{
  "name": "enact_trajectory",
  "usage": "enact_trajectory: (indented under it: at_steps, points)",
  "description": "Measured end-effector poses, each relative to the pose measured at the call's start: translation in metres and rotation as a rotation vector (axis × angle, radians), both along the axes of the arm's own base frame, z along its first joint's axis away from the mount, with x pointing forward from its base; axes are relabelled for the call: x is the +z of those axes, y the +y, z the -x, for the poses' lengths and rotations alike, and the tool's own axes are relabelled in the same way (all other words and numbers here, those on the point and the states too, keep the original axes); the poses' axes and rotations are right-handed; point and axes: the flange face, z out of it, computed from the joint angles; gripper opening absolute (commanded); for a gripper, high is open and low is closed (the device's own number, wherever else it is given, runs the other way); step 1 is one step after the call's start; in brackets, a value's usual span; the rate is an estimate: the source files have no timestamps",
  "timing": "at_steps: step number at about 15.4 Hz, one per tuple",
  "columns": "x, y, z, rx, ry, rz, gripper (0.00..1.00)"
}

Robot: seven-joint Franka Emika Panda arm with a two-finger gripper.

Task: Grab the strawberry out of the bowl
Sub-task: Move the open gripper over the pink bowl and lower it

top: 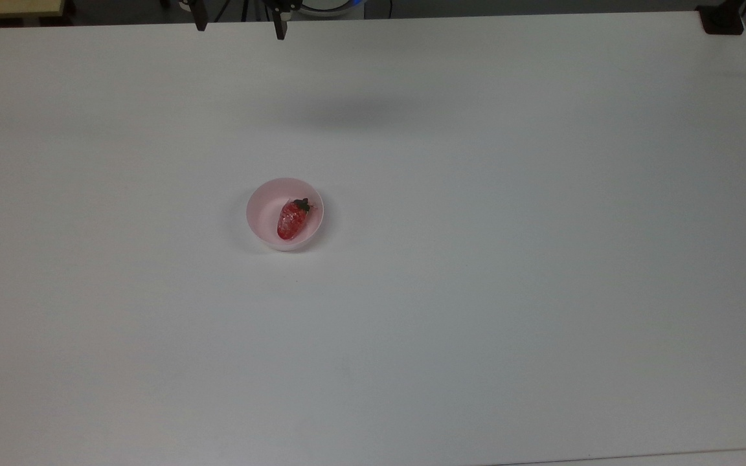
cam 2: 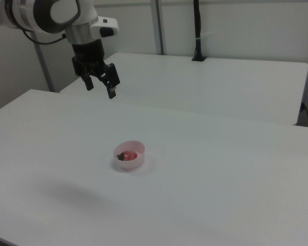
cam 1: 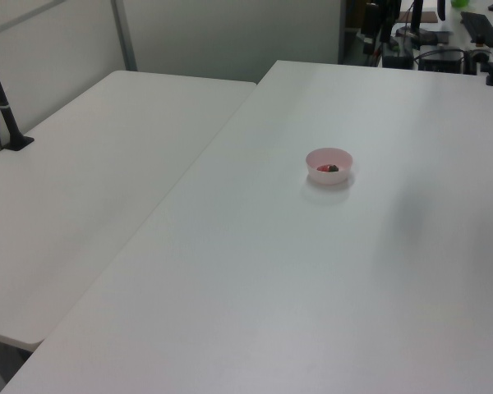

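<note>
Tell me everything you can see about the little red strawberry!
The small glossy red toy strawberry looks like plastic, with whitish speckles on its long body and a dark green leafy cap at one end. It lies on its side inside the small round pale pink plastic bowl, resting against the bowl's inner wall on the top view's right side, cap pointing to the top view's upper right. Only the bowl touches it. The black two-finger claw hangs open high above the white table, away from it.

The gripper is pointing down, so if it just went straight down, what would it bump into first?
Probably the bare white table. The open gripper hangs high, and the bowl with the strawberry seems to sit off to the side, though depth is unclear.
</note>
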Motion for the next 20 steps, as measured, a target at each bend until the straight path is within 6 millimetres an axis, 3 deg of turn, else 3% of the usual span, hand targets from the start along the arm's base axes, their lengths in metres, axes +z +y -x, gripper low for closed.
enact_trajectory:
  at_steps: [15, 20]
  points:
    - [0.000, -0.009, 0.002, 0.018, 0.000, 0.014, 1.00]
    - [-0.028, -0.034, -0.018, 0.223, -0.004, 0.103, 1.00]
